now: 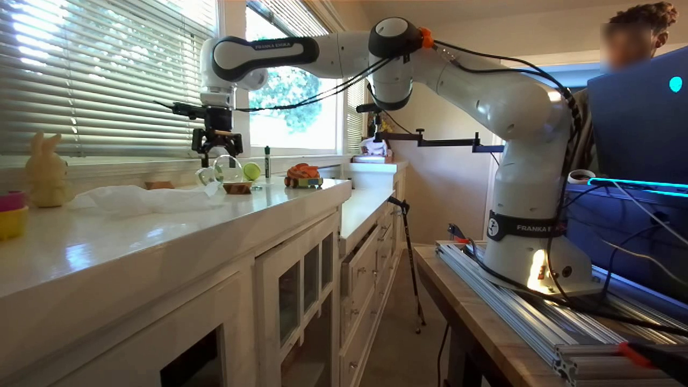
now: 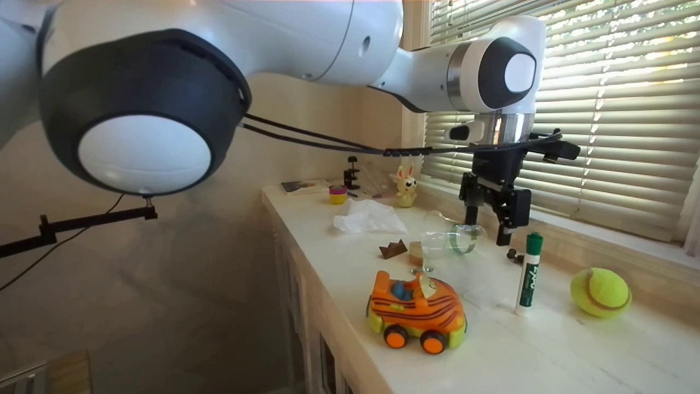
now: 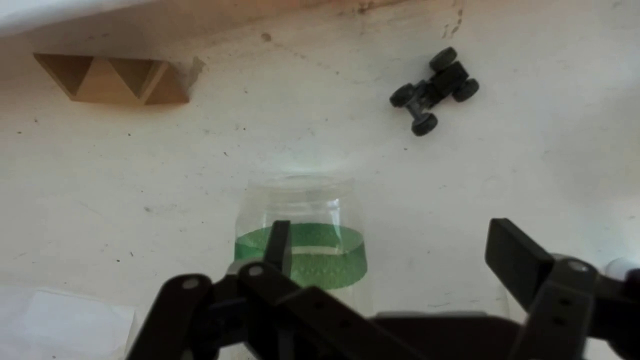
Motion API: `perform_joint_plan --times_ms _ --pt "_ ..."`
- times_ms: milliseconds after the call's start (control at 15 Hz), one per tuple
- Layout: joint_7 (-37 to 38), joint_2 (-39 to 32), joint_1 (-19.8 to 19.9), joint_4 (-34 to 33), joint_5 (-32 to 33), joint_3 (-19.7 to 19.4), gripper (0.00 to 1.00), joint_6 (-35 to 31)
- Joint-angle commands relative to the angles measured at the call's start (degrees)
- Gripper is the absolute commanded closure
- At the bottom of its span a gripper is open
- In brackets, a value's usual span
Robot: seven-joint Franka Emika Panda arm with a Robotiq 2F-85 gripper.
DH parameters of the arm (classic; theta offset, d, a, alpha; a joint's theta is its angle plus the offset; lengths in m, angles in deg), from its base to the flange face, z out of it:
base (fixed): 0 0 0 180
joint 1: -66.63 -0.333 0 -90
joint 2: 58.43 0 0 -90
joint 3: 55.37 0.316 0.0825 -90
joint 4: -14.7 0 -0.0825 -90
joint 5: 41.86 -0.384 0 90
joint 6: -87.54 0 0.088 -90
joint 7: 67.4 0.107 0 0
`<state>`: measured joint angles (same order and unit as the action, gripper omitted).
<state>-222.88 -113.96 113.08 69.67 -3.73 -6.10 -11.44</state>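
Follow the shiny white counter (image 2: 552,355) from left to right, as an exterior view shows it. First, far back, you see a small round pink-and-yellow tub (image 2: 338,195). Next is a crumpled white sheet (image 2: 367,216); you can't tell if it is paper or plastic. Then comes a brown piece with pointy tips (image 2: 392,249). Past that, farther back, sits a cream-coloured toy bunny (image 2: 406,190) with tall ears. Close to the front edge stands an orange toy car (image 2: 420,312) with dark stripes and black-and-orange wheels. Behind the car is a see-through container with a green band (image 2: 454,241), which looks to be lying on its side. Your black two-finger claw (image 2: 487,232) hangs by it, pointing down. It is wide open and has hold of nothing. In the wrist view, one finger (image 3: 280,245) covers part of the green band, and the other finger (image 3: 517,262) is well apart to the right. You can't tell if the claw touches the container. Just past the claw is a tiny black toy frame (image 3: 435,90) with four wheels. Then a white marker with a green cap (image 2: 528,279) stands on its end. Last, you see a fuzzy yellow-green tennis ball (image 2: 600,291).
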Motion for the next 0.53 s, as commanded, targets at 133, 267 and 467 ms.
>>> perform_joint_plan --times_ms 133,267,467 --pt "-1.73 -2.69 -0.31 -3.57 2.74 3.58 0.00 -0.91" --pt "-1.74 -3.49 -0.54 -4.25 3.35 4.62 0.00 -0.62" --pt "-1.74 -4.88 -0.85 -4.82 4.84 5.98 0.00 -0.37"
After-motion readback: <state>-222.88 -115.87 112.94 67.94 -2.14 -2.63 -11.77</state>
